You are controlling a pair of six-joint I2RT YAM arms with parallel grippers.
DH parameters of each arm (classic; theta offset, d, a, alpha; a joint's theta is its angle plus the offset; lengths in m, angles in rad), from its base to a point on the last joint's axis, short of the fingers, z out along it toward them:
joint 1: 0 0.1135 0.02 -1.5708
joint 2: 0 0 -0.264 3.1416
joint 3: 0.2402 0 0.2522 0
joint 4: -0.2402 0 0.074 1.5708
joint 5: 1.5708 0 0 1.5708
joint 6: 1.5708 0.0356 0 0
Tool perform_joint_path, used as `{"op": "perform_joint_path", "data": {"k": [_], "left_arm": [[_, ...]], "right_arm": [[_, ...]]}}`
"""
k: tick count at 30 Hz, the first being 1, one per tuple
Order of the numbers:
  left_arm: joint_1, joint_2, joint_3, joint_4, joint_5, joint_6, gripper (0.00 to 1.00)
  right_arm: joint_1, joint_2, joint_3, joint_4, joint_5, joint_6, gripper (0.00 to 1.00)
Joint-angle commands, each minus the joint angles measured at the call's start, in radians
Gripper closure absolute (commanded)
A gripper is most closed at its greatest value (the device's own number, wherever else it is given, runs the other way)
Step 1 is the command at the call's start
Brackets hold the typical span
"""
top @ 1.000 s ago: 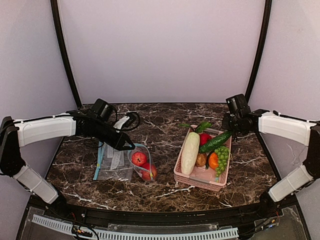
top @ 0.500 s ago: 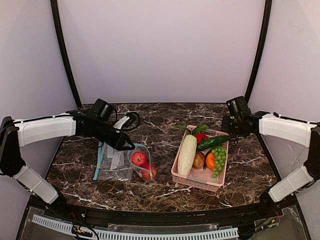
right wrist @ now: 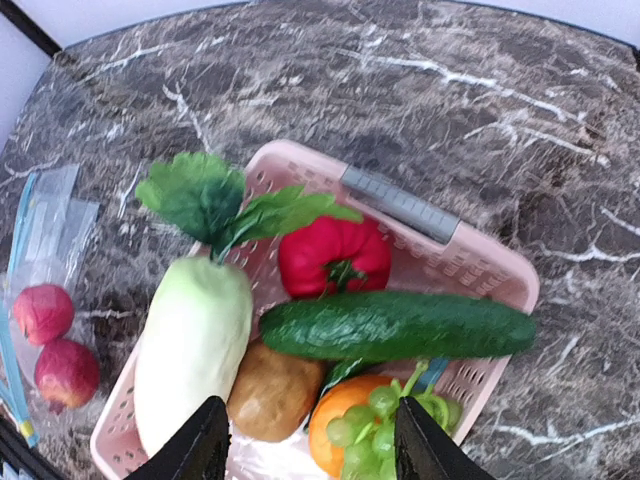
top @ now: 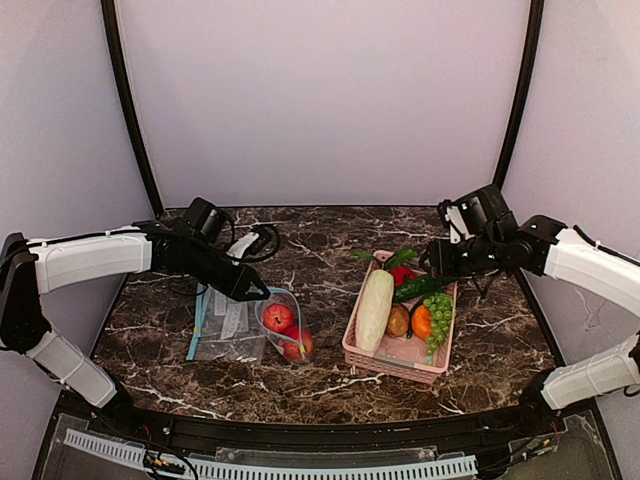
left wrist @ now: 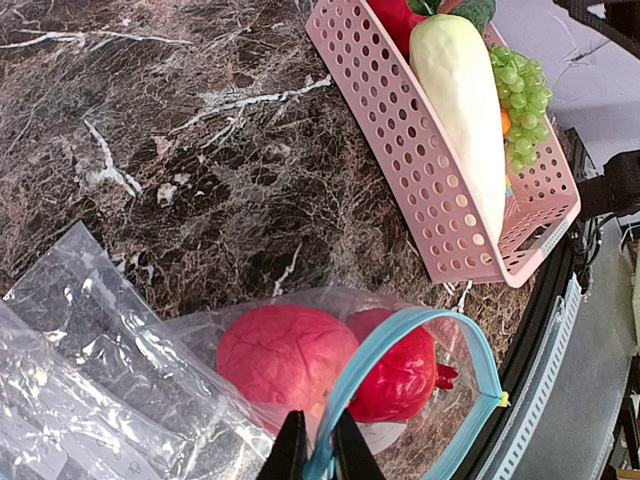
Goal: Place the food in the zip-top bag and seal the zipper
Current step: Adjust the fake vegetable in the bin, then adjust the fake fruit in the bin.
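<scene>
Two red-pink fruits lie inside the clear zip-top bag, at the table's left. Its light blue zipper stands open in a loop. My left gripper is shut on the near part of that zipper strip. The dark green cucumber lies across the pink basket, on top of the other produce. My right gripper hovers open just above the basket, holding nothing. From above, it sits over the cucumber.
The basket also holds a white radish, red pepper, potato, orange and green grapes. More flat clear bags lie under and beside the held one. Black cables lie behind the left gripper.
My right gripper has opened and swung left over the basket. The cucumber now lies lower in the basket, which shifted slightly left. The left arm has not moved.
</scene>
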Motion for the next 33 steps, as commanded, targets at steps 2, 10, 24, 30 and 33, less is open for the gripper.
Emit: {"op": "perform_joint_path", "data": {"k": [2, 10, 24, 30, 33], "left_arm": [[-0.002, -0.008, -0.009, -0.020, 0.003, -0.006, 0.90], [-0.002, -0.009, -0.011, -0.020, 0.003, -0.006, 0.90], [-0.002, -0.006, -0.010, -0.022, -0.004, -0.004, 0.90], [-0.002, -0.009, -0.010, -0.022, -0.005, -0.004, 0.90], [-0.002, -0.012, -0.010, -0.023, -0.007, -0.003, 0.90]], "right_arm": [[0.085, -0.008, -0.013, -0.244, 0.036, 0.102, 0.46], [0.091, -0.021, -0.110, -0.214, 0.072, 0.177, 0.42], [0.092, 0.115, -0.118, -0.151, 0.133, 0.153, 0.56], [0.093, 0.056, -0.105, -0.125, 0.069, 0.126, 0.94], [0.102, -0.033, -0.095, -0.113, 0.003, 0.088, 1.00]]}}
